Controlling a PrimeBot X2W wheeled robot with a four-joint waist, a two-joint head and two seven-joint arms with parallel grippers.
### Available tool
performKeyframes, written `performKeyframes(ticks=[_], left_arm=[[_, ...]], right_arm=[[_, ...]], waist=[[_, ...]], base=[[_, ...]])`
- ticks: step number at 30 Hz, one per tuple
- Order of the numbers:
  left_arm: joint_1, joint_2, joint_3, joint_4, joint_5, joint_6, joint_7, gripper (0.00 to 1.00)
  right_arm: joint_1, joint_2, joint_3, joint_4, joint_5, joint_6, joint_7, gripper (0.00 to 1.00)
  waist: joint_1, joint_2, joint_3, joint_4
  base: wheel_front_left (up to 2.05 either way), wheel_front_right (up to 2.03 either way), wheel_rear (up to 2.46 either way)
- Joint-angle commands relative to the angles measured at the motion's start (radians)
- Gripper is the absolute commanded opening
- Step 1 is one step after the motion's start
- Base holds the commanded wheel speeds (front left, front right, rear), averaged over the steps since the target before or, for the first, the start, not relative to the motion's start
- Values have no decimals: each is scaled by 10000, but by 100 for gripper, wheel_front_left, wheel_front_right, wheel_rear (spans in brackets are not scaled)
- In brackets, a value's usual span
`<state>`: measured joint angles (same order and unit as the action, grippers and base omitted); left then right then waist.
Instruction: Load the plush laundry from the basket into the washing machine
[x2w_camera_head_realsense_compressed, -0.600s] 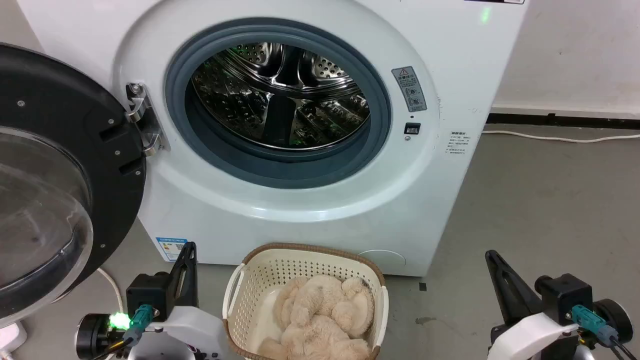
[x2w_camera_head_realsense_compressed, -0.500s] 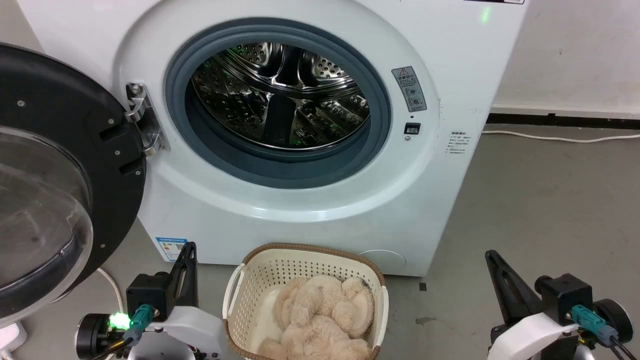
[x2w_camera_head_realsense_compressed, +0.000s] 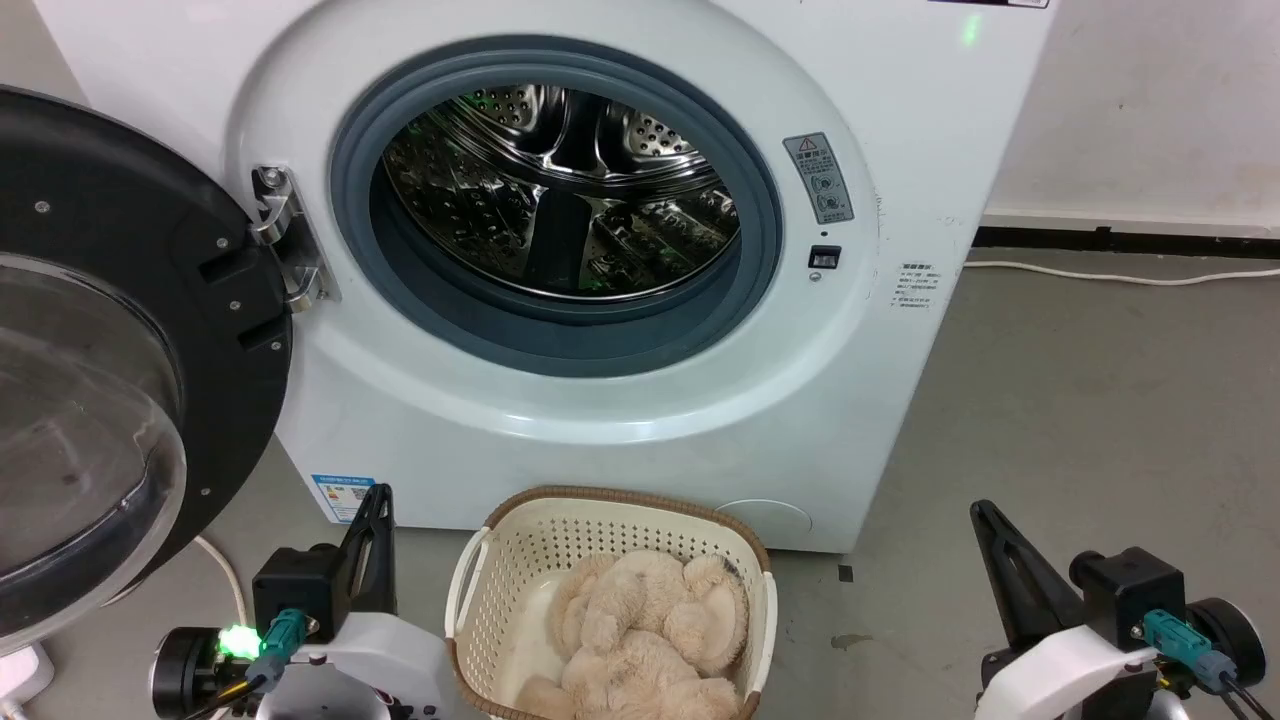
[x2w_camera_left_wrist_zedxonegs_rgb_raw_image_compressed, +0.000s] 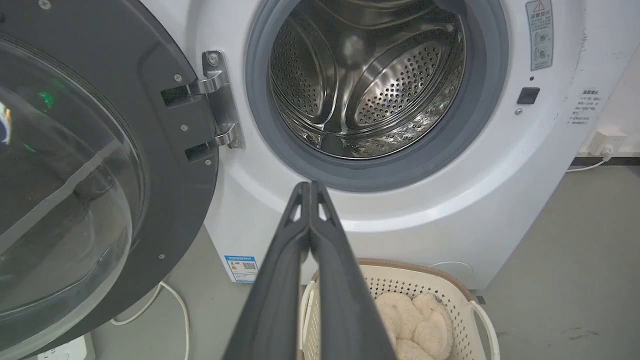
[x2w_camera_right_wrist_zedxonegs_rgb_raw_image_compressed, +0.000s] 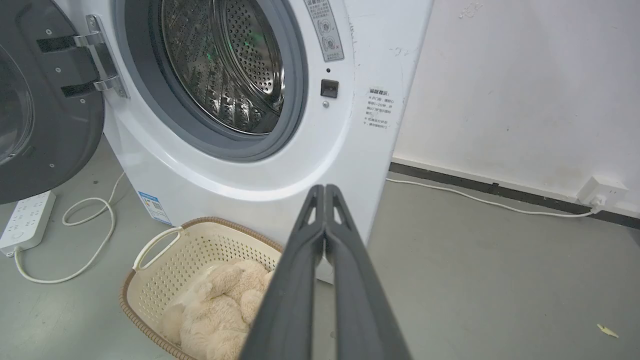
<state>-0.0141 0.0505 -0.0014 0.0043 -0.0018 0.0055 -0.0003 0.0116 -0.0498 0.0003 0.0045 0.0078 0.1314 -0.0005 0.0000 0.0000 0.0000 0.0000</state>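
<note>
The cream-beige plush laundry lies curled inside the cream basket on the floor, right in front of the white washing machine. The machine's black-rimmed door hangs open to the left, baring the steel drum. My left gripper is shut with nothing in it, just left of the basket. My right gripper is also shut on nothing, well to the basket's right. The left wrist view has the plush in the basket beyond the touching fingertips. In the right wrist view the plush lies left of that arm's fingers.
A white power strip and its looped cord lie on the grey floor under the open door. Another white cable runs along the wall to an outlet at the right. Bare floor stretches right of the machine.
</note>
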Motion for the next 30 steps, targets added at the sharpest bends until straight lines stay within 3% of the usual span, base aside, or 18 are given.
performKeyframes(ticks=[1,30], left_arm=[[141,-3,14,-43,18,-55,3,0],[141,-3,14,-43,18,-55,3,0]], right_arm=[[-116,-4,-3,-45,-78,-7,5,0],[-116,-4,-3,-45,-78,-7,5,0]], waist=[[0,0,0,0],[0,0,0,0]], base=[[0,0,0],[0,0,0]])
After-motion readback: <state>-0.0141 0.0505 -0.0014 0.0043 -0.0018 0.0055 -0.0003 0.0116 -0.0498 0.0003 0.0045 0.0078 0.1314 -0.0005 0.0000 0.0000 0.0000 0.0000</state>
